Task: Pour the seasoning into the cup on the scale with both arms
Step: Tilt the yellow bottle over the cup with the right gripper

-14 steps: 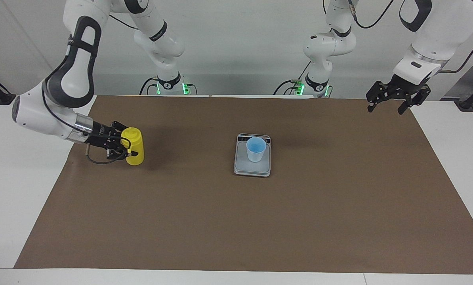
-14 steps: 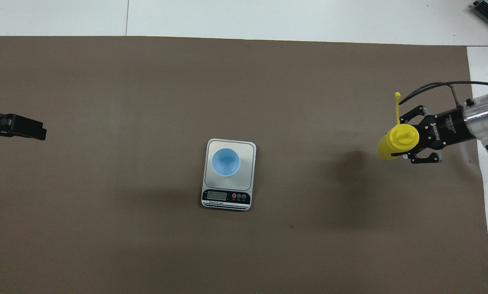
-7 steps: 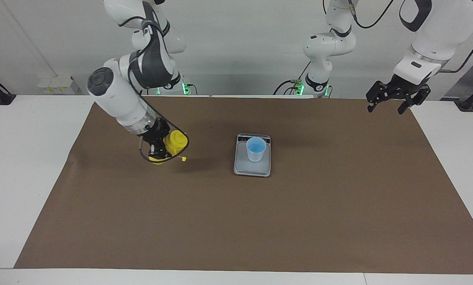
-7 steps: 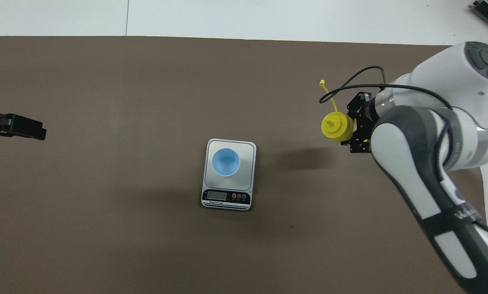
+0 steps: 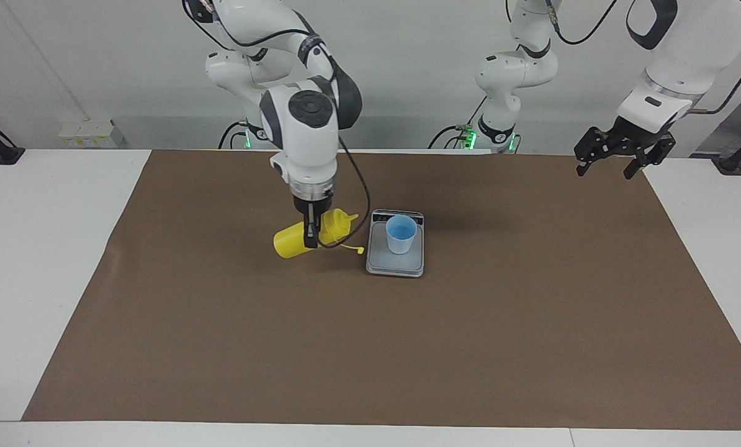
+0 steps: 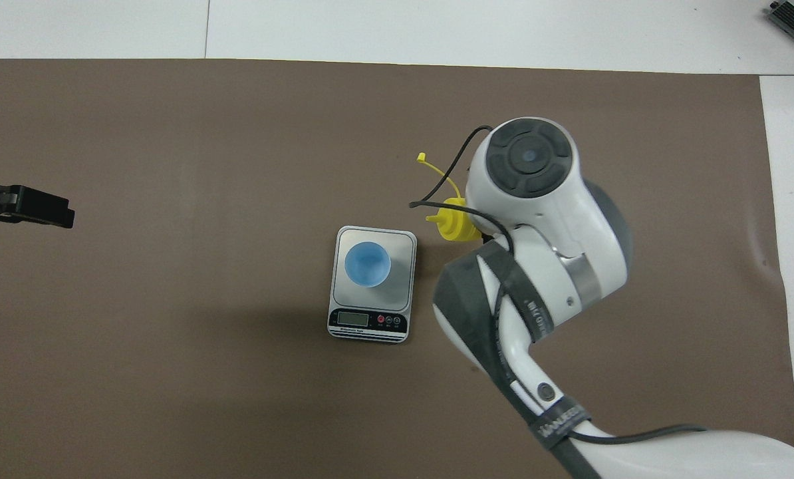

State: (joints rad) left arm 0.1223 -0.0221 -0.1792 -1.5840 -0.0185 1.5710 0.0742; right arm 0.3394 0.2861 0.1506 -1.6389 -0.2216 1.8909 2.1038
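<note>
The yellow seasoning bottle [image 5: 290, 241] hangs tipped almost on its side well above the mat, with my right gripper [image 5: 311, 236] shut on its middle from above. Its nozzle [image 5: 344, 218] points at the scale [image 5: 395, 264], and its small tethered cap [image 5: 361, 250] dangles beside the scale. The light blue cup [image 5: 401, 234] stands upright on the weighing plate. In the overhead view only the bottle's nozzle end [image 6: 453, 225] shows beside the scale [image 6: 370, 319] and cup [image 6: 368, 264]; the right wrist hides the rest. My left gripper [image 5: 606, 166] [image 6: 21, 206] waits open in the air over the mat's edge at the left arm's end.
A brown mat [image 5: 370, 347] covers most of the white table [image 5: 35, 279]. Small white boxes [image 5: 86, 131] sit by the wall at the right arm's end. The right arm's wrist and forearm [image 6: 536, 266] reach over the mat beside the scale.
My right arm has carried the bottle from the right arm's end of the mat to beside the scale, tipping it from upright onto its side. The left arm has not moved.
</note>
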